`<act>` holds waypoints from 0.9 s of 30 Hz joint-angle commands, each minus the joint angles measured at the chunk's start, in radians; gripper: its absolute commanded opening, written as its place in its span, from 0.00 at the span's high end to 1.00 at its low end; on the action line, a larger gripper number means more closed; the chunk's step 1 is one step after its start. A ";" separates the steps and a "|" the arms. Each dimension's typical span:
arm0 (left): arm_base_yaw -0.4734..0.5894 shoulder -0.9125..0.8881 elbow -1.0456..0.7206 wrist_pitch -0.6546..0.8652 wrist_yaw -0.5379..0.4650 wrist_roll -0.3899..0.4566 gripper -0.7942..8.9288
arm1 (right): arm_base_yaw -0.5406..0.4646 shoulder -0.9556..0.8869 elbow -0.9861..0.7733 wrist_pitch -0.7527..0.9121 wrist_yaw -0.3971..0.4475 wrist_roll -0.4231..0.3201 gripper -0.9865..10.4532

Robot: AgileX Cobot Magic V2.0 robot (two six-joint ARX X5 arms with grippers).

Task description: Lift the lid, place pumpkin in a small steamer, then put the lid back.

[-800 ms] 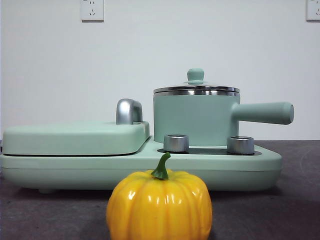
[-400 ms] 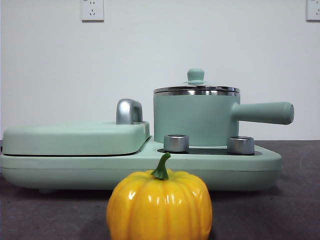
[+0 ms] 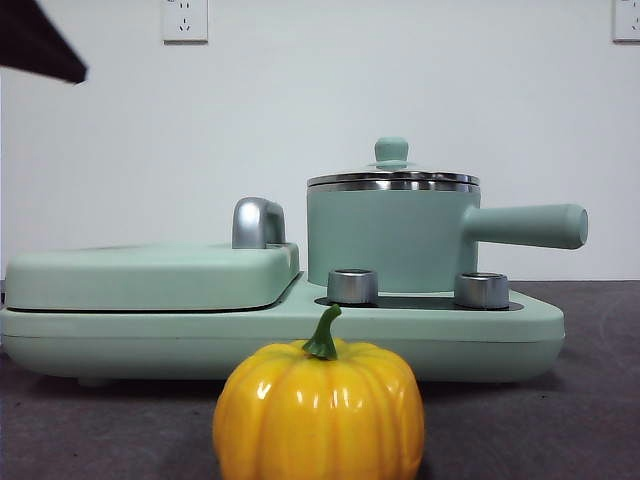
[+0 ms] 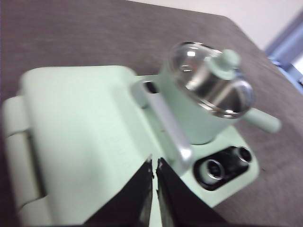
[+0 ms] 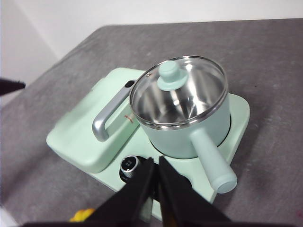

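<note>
Now a dark arm tip is seen at the top left corner of the front view, where only bare wall was shown 0.5 s ago; nothing else has shifted. It is matched, as a judgement, to the left gripper (image 4: 154,163), whose blurred wrist view suggests motion. The opening step is therefore judged to be just beginning, with no part of the task done.

The lid (image 3: 392,177) is seated on the small steamer (image 3: 388,238), its mint-green knob (image 5: 169,75) upright and unobstructed. The small steamer is carried on the end of the mint-green base (image 3: 280,340) where 2 chrome knobs (image 3: 352,286) are set, and its straight side handle (image 3: 527,225) is pointed outward past that end. The pumpkin (image 3: 318,410) is stood on the desk in front of the base, apart from it, stem up.

The left gripper is held above the flat cover (image 4: 80,137), near its chrome handle (image 4: 165,125), with its 2 jaws drawn almost together and nothing between them. The right gripper (image 5: 155,168) is held above the front of the base, jaws likewise nearly closed and empty.

Open room is left above the knob for a straight descent. The chrome handle beside the small steamer is judged the nearest obstruction. Bare grey desk (image 5: 270,66) is shown beyond the base, where the lid could be set down.
</note>
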 commanded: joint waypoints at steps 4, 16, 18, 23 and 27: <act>-0.044 0.051 0.077 -0.011 0.057 0.081 0.90 | 0.006 0.056 0.029 0.011 -0.044 -0.080 0.90; -0.065 0.057 0.084 0.054 0.056 0.081 0.65 | 0.005 0.080 0.029 0.007 -0.050 -0.079 0.62; -0.066 0.057 0.084 0.053 0.056 0.081 0.49 | 0.005 0.080 0.029 0.006 -0.050 -0.075 0.52; -0.066 0.057 0.084 0.066 0.056 0.031 0.40 | 0.005 0.080 0.029 0.007 -0.051 -0.071 0.49; -0.075 0.079 0.111 0.069 0.057 0.013 0.40 | 0.005 0.079 0.029 0.007 -0.056 -0.019 0.49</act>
